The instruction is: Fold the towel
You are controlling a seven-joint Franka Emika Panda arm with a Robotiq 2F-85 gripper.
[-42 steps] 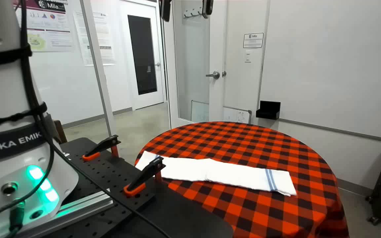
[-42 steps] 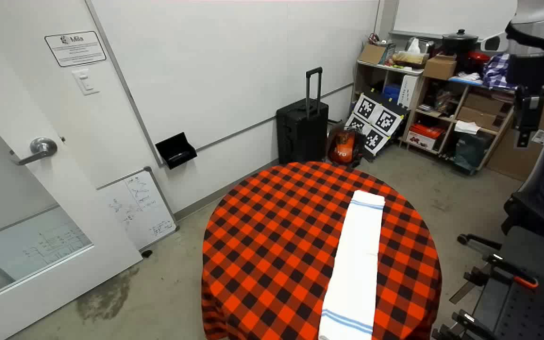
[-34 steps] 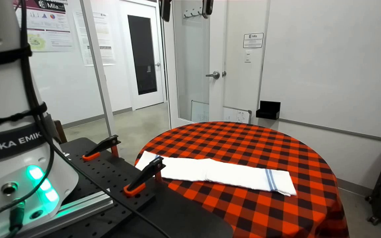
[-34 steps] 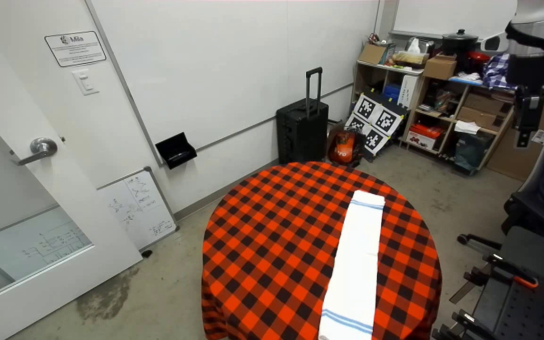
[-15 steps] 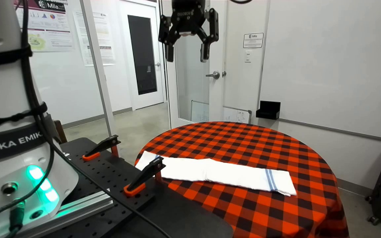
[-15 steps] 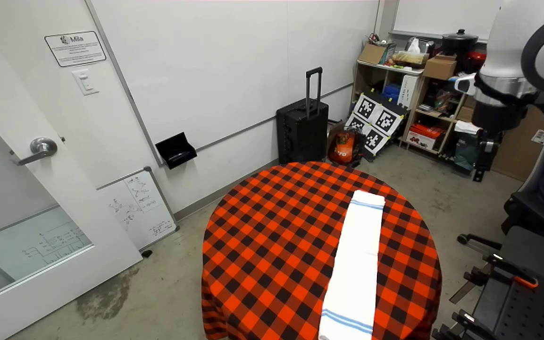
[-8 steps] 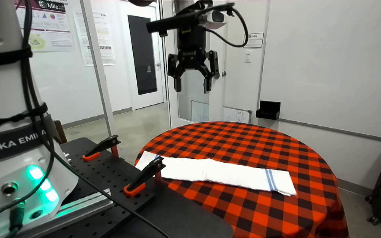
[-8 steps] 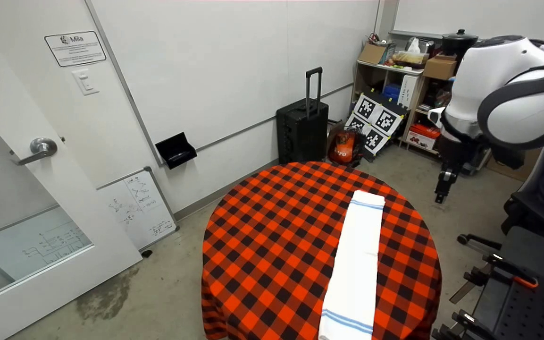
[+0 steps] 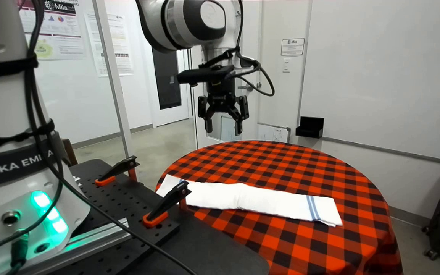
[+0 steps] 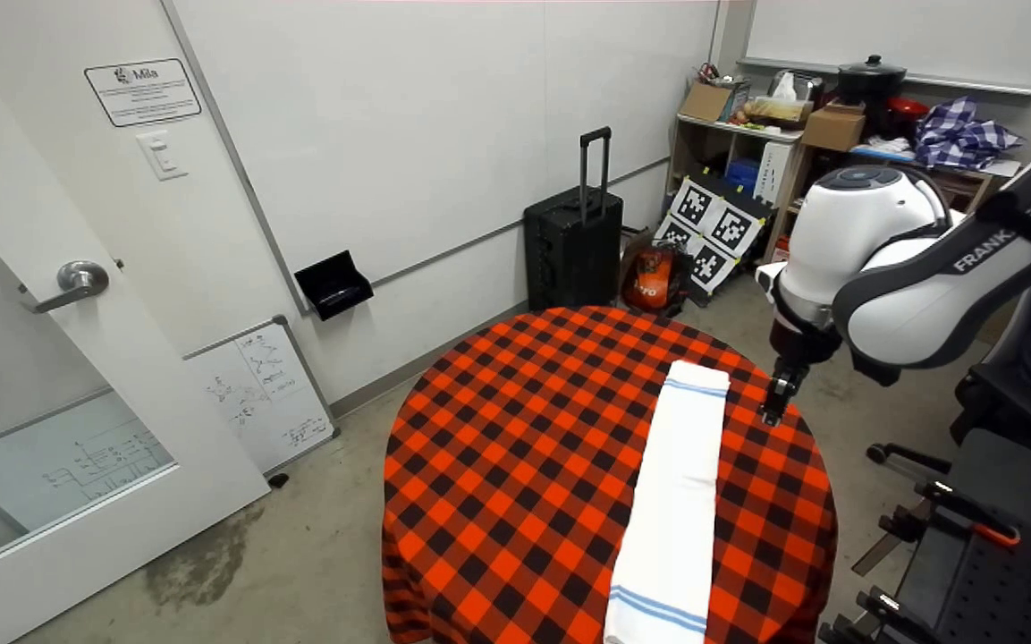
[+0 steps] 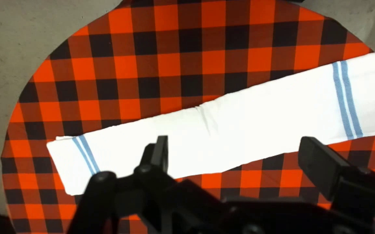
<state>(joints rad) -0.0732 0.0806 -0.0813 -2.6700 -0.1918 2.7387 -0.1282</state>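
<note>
Jaws apart above the red-and-black checked tablecloth (image 11: 203, 65), the Robotiq gripper (image 9: 223, 129) should pinch one end of the blue-striped towel (image 11: 239, 130) lying on that tablecloth, taking every layer but no tablecloth.

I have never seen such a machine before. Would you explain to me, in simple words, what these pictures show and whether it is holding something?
The machine is a robot arm. At its end is a hand for grasping. Two pictures are taken from outside the robot, from different places. The third is taken from the arm itself, looking down past the hand's dark fingers. On the red-and-black checked tablecloth lies a white, blue-striped towel, spread out as a long strip. The job is to fold it. The hand is open, hangs in the air apart from the towel, and holds nothing.
</note>
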